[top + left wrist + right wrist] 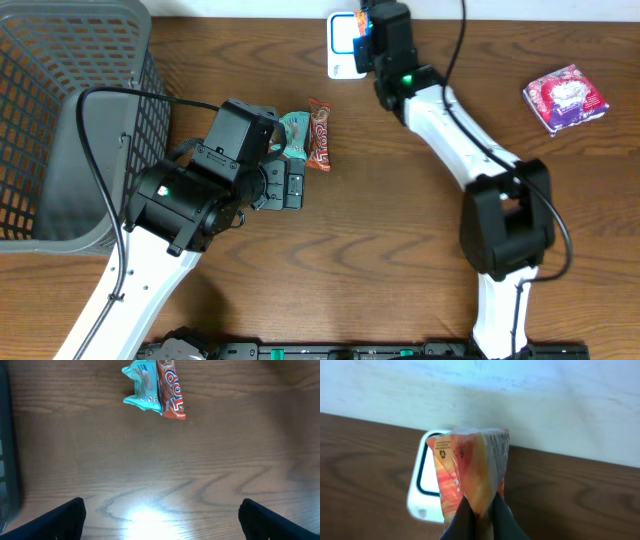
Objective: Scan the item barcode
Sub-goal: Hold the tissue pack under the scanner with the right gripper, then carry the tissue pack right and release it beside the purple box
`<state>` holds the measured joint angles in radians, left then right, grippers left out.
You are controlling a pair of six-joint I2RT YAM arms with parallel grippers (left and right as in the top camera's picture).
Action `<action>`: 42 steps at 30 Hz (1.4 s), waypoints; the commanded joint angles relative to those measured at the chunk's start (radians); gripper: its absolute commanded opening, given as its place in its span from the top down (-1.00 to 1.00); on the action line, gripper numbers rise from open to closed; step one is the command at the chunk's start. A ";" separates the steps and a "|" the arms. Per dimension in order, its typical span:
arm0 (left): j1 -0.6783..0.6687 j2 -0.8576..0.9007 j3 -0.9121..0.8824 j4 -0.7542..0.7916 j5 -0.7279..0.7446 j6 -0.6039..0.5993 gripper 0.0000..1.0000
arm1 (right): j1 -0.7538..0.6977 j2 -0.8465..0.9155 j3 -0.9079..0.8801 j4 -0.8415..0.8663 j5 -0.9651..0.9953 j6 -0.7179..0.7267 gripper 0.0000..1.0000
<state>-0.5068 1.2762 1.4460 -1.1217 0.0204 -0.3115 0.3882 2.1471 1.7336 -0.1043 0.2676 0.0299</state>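
A grey basket [60,120] fills the left end of the wooden surface [400,240], and both arms reach out over the wood. The right arm stretches to the far edge, where a white scanner [419,502] lies flat by the wall. The right fingers [461,521] are pinched together on the bottom of an orange packet [475,460], holding it upright just over the scanner's pale window. So the scanning step itself is in hand: the item is lifted and presented, not waiting to be picked.

From the wrist view I read a recycling mark and some print on the packet's near face, but I cannot tell whether the barcode is turned toward the window. The next move probably calls for tilting or rotating the packet until the code faces the glass, keeping the pinch firm.

The left fingers [65,520] stand wide apart and hold nothing, hovering near a teal packet [142,387] and a brown candy bar [170,390] that lie touching. A pink packet [565,98] sits well apart at the right.
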 commanded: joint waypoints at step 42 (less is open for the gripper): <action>-0.003 -0.002 0.002 -0.003 -0.005 -0.001 -0.96 | -0.429 -0.020 0.009 -0.523 0.012 -0.256 0.98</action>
<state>-0.5068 1.2762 1.4460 -1.1225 0.0208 -0.3115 0.0082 2.1612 1.7348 -0.5838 0.3950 -0.1841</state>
